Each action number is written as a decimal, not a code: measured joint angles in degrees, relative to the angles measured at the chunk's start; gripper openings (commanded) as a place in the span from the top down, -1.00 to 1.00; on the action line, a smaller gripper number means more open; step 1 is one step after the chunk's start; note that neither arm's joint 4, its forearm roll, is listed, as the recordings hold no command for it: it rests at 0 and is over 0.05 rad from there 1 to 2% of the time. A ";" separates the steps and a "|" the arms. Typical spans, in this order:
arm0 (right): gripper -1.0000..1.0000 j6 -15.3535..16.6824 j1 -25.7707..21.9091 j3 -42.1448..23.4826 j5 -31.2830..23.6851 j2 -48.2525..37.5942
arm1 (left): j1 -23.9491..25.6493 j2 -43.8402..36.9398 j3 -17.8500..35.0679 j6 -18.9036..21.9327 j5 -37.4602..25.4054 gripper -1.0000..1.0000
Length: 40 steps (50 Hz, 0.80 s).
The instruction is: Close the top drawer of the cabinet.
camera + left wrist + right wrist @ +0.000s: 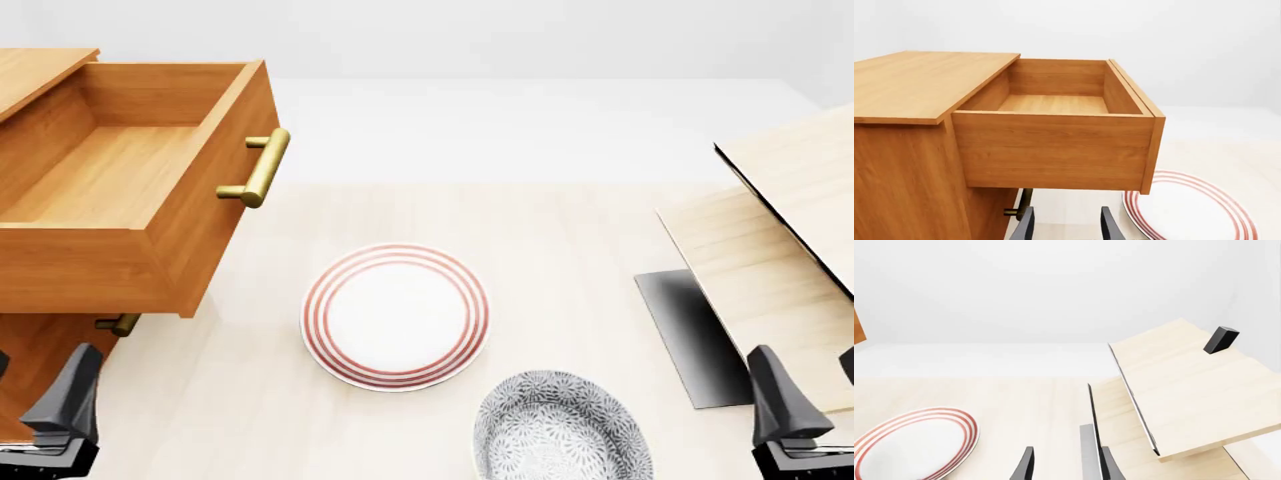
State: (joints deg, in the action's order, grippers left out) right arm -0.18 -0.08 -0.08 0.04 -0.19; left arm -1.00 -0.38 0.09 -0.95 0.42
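The cabinet (34, 75) stands at the table's left edge. Its top drawer (120, 170) is pulled far out to the right and holds nothing; its brass bar handle (260, 168) faces the table's middle. My left gripper (40, 358) hangs low at the near left, in front of the drawer's side wall, and is open with nothing held. In the left wrist view the drawer's side (1054, 150) fills the frame above the open left gripper (1066, 217), and the lower handle (1021, 205) shows under it. My right gripper (805, 358) is open at the near right, far from the cabinet.
A white plate with red rings (395, 316) lies mid-table, and a grey patterned plate (561, 432) lies at the near edge. Pale wood panels with black edges (787, 230) lean on a dark grey base (687, 335) at the right. The lower drawer's handle (118, 324) sticks out.
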 measured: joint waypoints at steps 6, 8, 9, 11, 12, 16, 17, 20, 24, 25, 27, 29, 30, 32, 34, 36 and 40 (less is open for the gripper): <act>-1.00 -0.31 0.09 -0.08 0.15 -0.30 | -0.56 0.00 0.46 0.75 -0.76 -1.00; -1.00 -0.41 0.12 -0.09 0.24 -0.43 | -0.68 0.00 0.67 0.74 -1.01 -1.00; -1.00 -0.45 0.13 -0.10 0.28 -0.50 | -0.73 0.02 0.74 0.76 -1.12 -1.00; -1.00 -0.51 0.15 -0.12 0.38 -0.62 | -0.85 0.05 0.80 0.85 -1.28 -1.00; -1.00 -0.54 0.15 -0.13 0.43 -0.69 | -0.90 0.06 0.81 0.91 -1.33 -1.00; -1.00 -0.64 0.18 -0.15 0.63 -0.94 | -1.28 0.06 0.79 1.31 -1.34 -1.00; -1.00 -0.66 0.18 -0.15 0.68 -1.00 | -1.40 0.07 0.78 1.48 -1.30 -1.00; -1.00 -0.71 0.19 -0.17 0.82 -1.16 | -1.70 0.12 0.71 1.99 -1.26 -1.00; -1.00 -0.76 0.20 -0.18 0.99 -1.36 | -1.56 0.17 0.61 2.59 -1.42 -1.00; -1.00 -0.76 0.20 -0.19 1.03 -1.40 | -1.49 0.19 0.62 2.78 -1.46 -1.00; -1.00 -0.78 0.20 -0.20 1.09 -1.48 | -1.24 0.22 0.69 3.18 -1.55 -1.00; -1.00 -0.79 0.21 -0.20 1.14 -1.54 | -0.91 0.05 0.74 3.26 -1.82 -1.00; -1.00 -0.80 0.21 -0.21 1.16 -1.56 | -0.63 -0.06 0.81 3.18 -2.00 -1.00; -1.00 -0.81 0.21 -0.21 1.19 -1.60 | 0.16 -0.23 1.12 3.15 -2.57 -1.00; -1.00 -0.82 0.21 -0.22 1.22 -1.64 | 1.14 -0.46 1.59 3.05 -3.23 -1.00; -1.00 -0.83 0.21 -0.23 1.23 -1.66 | 2.17 -0.80 2.20 2.91 -3.85 -1.00; -1.00 -0.84 0.21 -0.24 1.25 -1.69 | 4.68 -2.30 3.80 2.70 -4.54 -1.00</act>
State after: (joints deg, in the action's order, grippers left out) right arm -1.02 0.13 -0.32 1.29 -1.88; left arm 3.68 -2.69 3.89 1.75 -4.12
